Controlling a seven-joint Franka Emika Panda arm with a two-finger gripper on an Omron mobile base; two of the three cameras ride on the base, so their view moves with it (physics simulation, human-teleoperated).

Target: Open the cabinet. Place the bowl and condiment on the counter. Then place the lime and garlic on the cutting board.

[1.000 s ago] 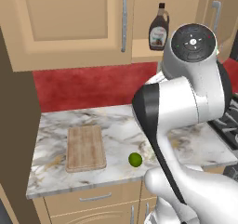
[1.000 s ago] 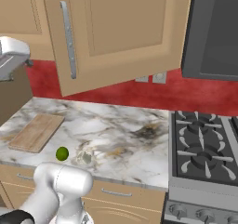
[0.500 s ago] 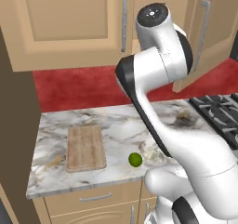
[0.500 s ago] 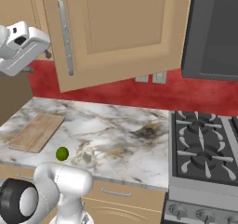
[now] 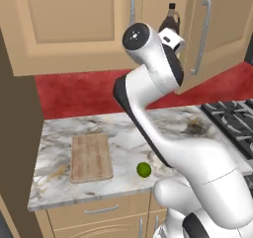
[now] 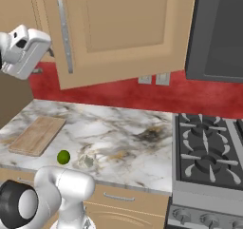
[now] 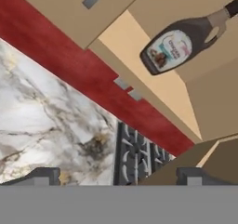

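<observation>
Our gripper [image 7: 119, 174] is spread wide, holding nothing, near the condiment [image 7: 183, 44] in the open cabinet [image 5: 217, 39].

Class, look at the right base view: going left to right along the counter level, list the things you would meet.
cutting board → lime → garlic → stove burners

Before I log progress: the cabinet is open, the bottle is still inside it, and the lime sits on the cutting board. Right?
Not quite. The lime lies on the counter beside the cutting board, as the left base view shows. The cabinet is open and the bottle is inside.
</observation>
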